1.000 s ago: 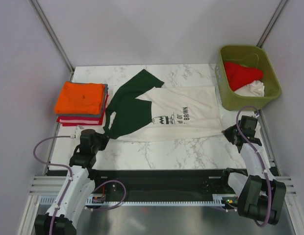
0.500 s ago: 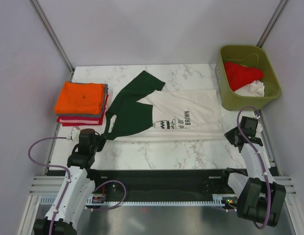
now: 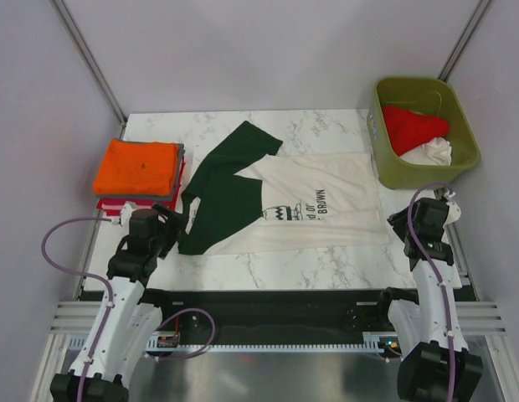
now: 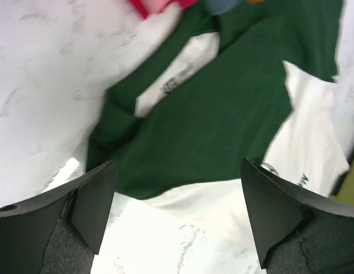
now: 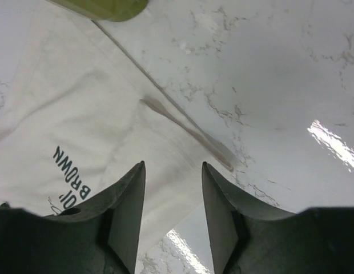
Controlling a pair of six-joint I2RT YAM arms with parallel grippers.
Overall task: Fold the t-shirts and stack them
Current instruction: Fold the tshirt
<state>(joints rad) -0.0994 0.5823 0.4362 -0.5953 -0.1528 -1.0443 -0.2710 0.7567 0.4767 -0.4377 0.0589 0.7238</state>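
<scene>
The marble table (image 3: 326, 126) carries a cream tee (image 3: 326, 213), spread flat across its middle, green sleeves toward the left edge. At the far right corner stands the bin (image 3: 393, 172), with a red tee (image 3: 414, 127) and a white tee (image 3: 434, 152) inside. By the left edge is a folded stack (image 3: 138, 167), orange on top. The left gripper (image 4: 177, 182) hovers over the green part, jaws spread wide. The right gripper (image 5: 173, 171) is over the tee's near right corner, jaws apart and pinching nothing.

Left arm (image 3: 125, 280) and right arm (image 3: 431, 272) hover, jaws parted.
</scene>
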